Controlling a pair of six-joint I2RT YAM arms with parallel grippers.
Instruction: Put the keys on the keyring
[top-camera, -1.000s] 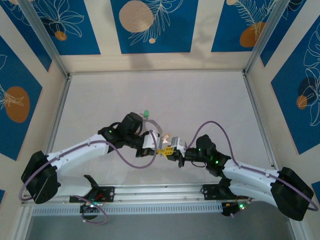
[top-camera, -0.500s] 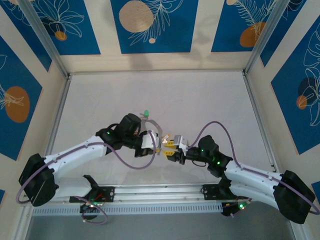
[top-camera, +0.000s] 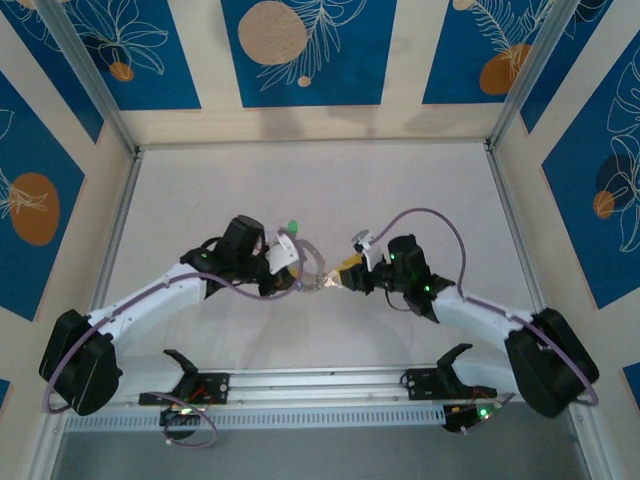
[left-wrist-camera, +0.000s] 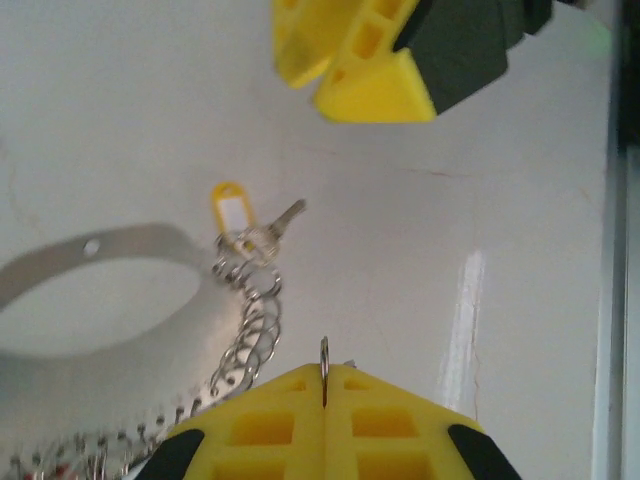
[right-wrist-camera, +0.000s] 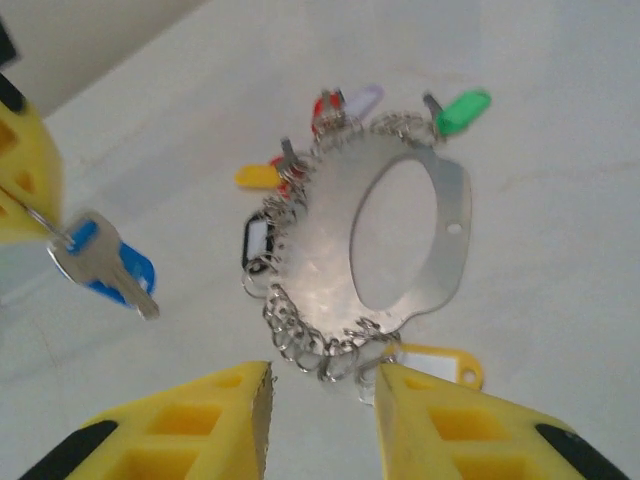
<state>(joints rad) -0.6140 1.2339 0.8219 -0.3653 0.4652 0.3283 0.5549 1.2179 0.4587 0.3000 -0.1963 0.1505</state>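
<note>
- From above: the two arms meet over the middle of the pale desk (top-camera: 400, 180). The left tool (top-camera: 310, 283) and the right tool (top-camera: 338, 279) point tip to tip, very near each other. At this size, whatever is between them blurs into a glint. The keyring (top-camera: 303, 247) shows as a grey arc just beside the left tool, partly under that arm. A green-tagged key (top-camera: 292, 227) sits at its far side.
- Left wrist: the left tool's yellow fingers are pressed together on a thin little ring seen edge-on, and what hangs from it is hidden. Beyond the tips a yellow-tagged key (left-wrist-camera: 232, 208) lies on the desk. It is joined to a chain of small rings and a flat grey band cut off at the left edge.
- Right wrist: the right tool (right-wrist-camera: 320, 385) stands open, with nothing between its fingers. The keyring (right-wrist-camera: 320, 250) lies flat on the desk just beyond the tips. It is a flat grey metal band bent into a loop, with small rings all round and tags in green, red, pale and yellow. At the left edge the left tool, mostly cut off, holds the blue-tagged key (right-wrist-camera: 105, 265) by its little ring, apart from the keyring.
</note>
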